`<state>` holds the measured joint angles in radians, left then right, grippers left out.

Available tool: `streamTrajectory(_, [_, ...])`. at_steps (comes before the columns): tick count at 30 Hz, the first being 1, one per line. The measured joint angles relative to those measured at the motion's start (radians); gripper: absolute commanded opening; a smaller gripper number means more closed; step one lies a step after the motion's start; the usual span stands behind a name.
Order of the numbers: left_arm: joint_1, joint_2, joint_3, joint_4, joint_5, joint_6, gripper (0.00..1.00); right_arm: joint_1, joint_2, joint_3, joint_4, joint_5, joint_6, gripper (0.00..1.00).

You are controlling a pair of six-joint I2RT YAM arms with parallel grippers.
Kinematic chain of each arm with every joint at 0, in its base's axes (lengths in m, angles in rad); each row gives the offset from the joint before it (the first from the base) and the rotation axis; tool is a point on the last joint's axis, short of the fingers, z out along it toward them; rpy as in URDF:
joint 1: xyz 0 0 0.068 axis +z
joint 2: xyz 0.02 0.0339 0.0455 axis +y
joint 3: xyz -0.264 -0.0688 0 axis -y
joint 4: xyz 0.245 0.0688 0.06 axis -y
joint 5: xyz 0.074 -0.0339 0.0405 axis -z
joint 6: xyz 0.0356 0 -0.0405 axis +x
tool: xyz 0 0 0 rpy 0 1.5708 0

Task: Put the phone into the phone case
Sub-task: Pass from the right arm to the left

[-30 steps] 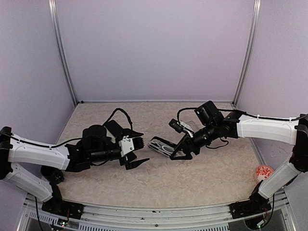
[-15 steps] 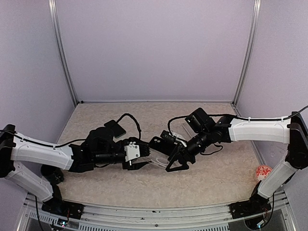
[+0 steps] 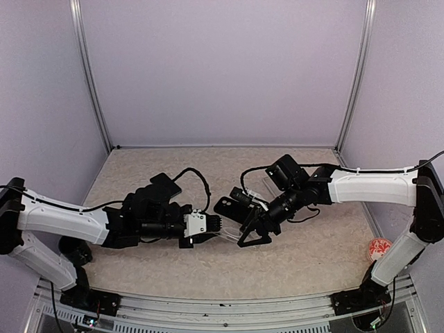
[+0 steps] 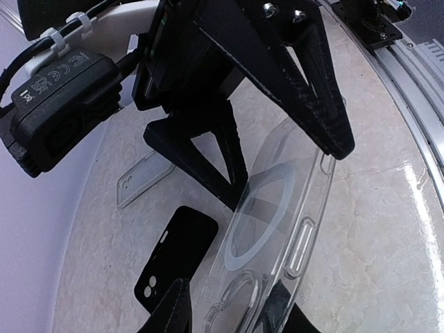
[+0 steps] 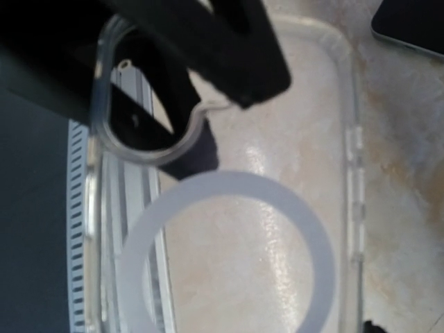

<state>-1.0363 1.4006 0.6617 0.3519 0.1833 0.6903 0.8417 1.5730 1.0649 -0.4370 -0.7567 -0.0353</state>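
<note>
The case (image 4: 305, 208) hangs tilted in the air between the two arms, above the tabletop (image 4: 374, 229) and not touching it. The right pincer (image 4: 286, 173) has hold of its far end, one finger over the edge and one under it, the jaws standing wide; the left pincer (image 3: 218, 227) is at the near end, by the camera cut-out, with a finger on each side of the shell and only a narrow gap; whether it already presses, one cannot tell. The phone (image 4: 182, 250) lies flat on the tabletop, near the case and lower than it, and nothing holds it; a second clear shell (image 4: 142, 182) lies further off.

The step in hand seems to be a handover, or a two-arm hold, of the case; the phone is not yet in. Next, probably, one arm must hold the case firm or lay it open side up; then a free pincer must take the phone by its edges and line up the corners before pressing it in.
</note>
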Motion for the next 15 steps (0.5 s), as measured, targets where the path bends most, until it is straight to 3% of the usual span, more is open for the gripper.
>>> streamTrajectory(4, [-0.002,0.002,0.000,-0.013,0.001,0.003,0.17,0.000,0.002,0.000,-0.004,-0.001,0.001,0.71])
streamTrajectory(9, [-0.005,0.005,0.000,-0.035,0.003,0.010,0.15,0.000,0.002,0.000,-0.016,-0.003,0.003,0.72])
streamTrajectory(15, [-0.005,0.005,0.000,-0.039,0.007,0.010,0.12,0.000,0.003,0.006,-0.026,-0.001,0.003,0.80])
